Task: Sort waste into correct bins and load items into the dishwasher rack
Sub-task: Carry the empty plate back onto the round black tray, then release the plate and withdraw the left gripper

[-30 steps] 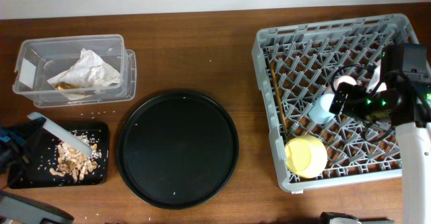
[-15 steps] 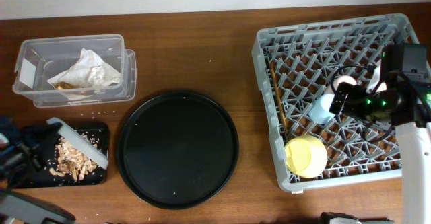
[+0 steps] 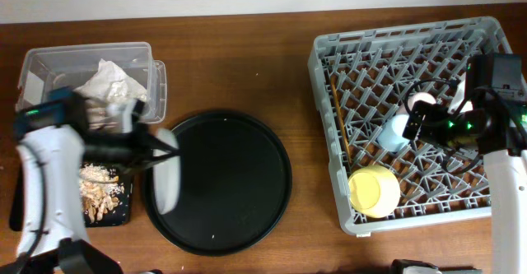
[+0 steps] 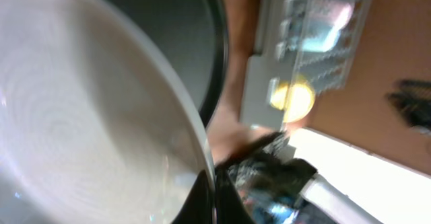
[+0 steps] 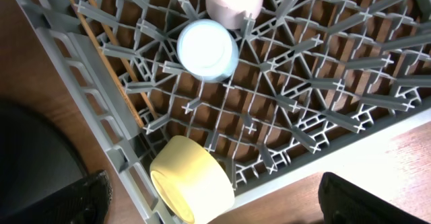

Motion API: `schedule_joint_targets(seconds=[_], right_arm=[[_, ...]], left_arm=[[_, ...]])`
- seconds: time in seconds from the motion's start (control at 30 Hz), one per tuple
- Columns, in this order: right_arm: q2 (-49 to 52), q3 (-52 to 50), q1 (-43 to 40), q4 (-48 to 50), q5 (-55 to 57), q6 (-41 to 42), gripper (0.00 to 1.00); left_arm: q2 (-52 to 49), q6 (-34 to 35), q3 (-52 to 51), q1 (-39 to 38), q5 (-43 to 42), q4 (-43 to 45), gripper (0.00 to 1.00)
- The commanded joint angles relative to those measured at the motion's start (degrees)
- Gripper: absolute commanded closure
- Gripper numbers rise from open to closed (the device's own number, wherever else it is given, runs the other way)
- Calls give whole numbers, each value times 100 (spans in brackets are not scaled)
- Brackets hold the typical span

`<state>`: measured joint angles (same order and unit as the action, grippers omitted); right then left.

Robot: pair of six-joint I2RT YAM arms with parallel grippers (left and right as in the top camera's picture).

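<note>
From above: left gripper (image 3: 155,148) pinched fully shut on the rim of the round grey-white plate (image 3: 168,179), held up on edge and tilted over the left rim of the large round black tray (image 3: 230,183). Right gripper (image 3: 417,126) spread as wide as it goes, holding nothing, hovering well above the large square grey plastic rack (image 3: 370,60) just beside the small light-blue cup (image 3: 397,131). Also in that rack: small pink cup (image 3: 422,100), yellow bowl (image 3: 373,190) near the front edge, pair of wooden chopsticks (image 3: 337,109) along the left side. Behind the left arm, clear rectangular plastic box (image 3: 90,52) with the crumpled white paper napkin (image 3: 111,81) inside. Nearer, shallow black rectangular tray (image 3: 119,212) holding beige-brown flaky food scraps (image 3: 97,196).

Left wrist: plate face filling the left part of the picture, two dark fingers pinching its rim. Beyond, the round black tray, then the blurred rack with the yellow bowl and pale blue and pink smudges, probably the two cups.

Right wrist: fingers at the bottom corners, far apart, only the rack below. Light-blue cup among the pegs, pink cup just behind it, yellow bowl tilted at the rack's corner, chopsticks slanting along the wall
</note>
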<state>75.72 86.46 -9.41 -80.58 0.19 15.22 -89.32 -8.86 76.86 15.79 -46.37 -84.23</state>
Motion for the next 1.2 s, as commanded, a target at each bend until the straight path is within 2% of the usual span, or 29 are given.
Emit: schedule_joint_targets(seconds=[0.0,0.13,0.2,0.3,0.37,0.4,0.47,0.63,0.77,0.93,1.0,1.17], right_arm=[[9,83,-42,-2,68,28,1],[9,83,-42,-2,68,28,1],[9,83,-42,-2,68,28,1],[9,83,-42,-2,68,28,1],[9,83,-42,-4,68,26,1],[9,83,-42,-2,68,28,1],[9,83,-42,-2,68,28,1],[9,83,-42,-2,68,28,1],[9,83,-42,-2,68,26,1],[9,83,-42,-2,68,28,1],[9,83,-42,-2,68,28,1],[9,83,-42,-2,68,28,1]], left_arm=[[90,1515,-662,-1320,702,986,99],[90,2100,-1193,-2415,752,2341,99],[90,2557,-1357,-2977,1202,2968,99],[90,3248,-1388,-3639,2157,3215,99],[90,3386,-1388,-4041,2531,3259,98],[90,3388,-1388,-4192,2621,3265,77],[90,3383,-1388,-4448,2693,3265,1],[96,3386,-1329,-4542,2608,3204,1],[140,3364,-798,-4535,2940,2660,1],[350,3373,380,-4535,4629,1257,1],[483,3624,835,-4459,5423,640,2],[883,3928,1056,-3908,6225,313,1]])
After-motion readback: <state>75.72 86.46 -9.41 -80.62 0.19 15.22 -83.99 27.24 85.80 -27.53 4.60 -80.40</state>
